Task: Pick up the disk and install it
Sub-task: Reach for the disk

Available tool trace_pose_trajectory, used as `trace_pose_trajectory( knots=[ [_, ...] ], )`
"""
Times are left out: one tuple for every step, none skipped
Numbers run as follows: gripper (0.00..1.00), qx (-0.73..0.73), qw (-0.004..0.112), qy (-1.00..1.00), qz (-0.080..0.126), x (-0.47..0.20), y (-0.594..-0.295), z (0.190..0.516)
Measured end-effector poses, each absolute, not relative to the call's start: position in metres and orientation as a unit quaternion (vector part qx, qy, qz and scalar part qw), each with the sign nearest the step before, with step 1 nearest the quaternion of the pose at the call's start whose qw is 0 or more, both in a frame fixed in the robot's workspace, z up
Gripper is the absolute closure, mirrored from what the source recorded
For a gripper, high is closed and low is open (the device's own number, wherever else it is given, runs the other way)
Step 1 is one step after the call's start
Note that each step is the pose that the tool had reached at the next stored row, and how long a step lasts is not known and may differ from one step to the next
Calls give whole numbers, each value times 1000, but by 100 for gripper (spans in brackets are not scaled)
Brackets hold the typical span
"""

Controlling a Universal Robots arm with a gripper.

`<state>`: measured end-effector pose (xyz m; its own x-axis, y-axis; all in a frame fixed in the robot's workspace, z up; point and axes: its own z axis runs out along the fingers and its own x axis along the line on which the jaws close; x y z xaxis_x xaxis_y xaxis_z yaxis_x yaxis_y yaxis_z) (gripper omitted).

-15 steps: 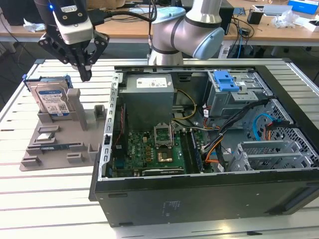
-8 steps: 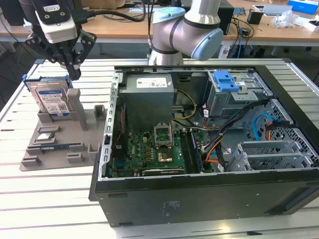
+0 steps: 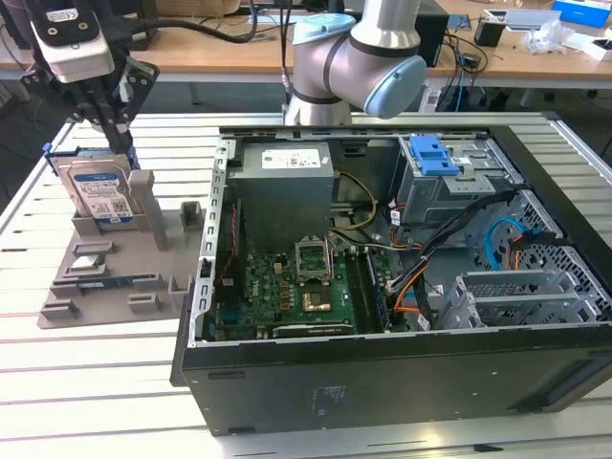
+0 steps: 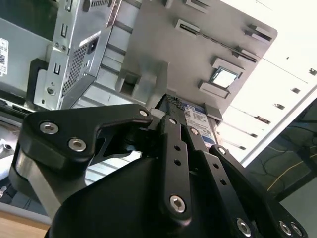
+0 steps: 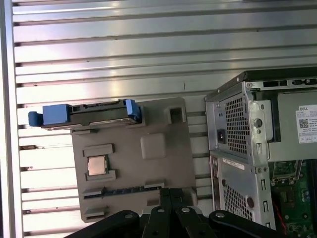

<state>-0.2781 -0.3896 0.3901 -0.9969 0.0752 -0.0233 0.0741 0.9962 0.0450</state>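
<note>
Slatted table: grey fixture, computer case

Arm: silver-grey tube w/ light-blue joint caps. Hand: black linkage bars, silver hex screws.

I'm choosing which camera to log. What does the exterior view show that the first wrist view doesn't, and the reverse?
Exterior view: the disk's labelled face, the blue latch inside the open case, and the arm. First wrist view: the disk's top edge between its blue rails, seen from above. Both: the disk standing upright in the grey fixture, beside the case.
</note>
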Motion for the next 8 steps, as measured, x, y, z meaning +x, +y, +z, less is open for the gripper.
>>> trace_pose_trajectory(
  knots=[
    [89, 37, 13, 999, 22, -280, -389, 390],
    [89, 37, 13, 999, 22, -282, -389, 390],
    [89, 37, 13, 999, 22, -286, -389, 390],
    [89, 37, 13, 999, 22, -289, -389, 390],
    [89, 37, 12, 999, 22, -291, -389, 390],
    [89, 37, 12, 999, 22, -293, -389, 390],
    [89, 37, 12, 999, 22, -296, -388, 389],
    [89, 37, 12, 999, 22, -297, -388, 389]
  ],
)
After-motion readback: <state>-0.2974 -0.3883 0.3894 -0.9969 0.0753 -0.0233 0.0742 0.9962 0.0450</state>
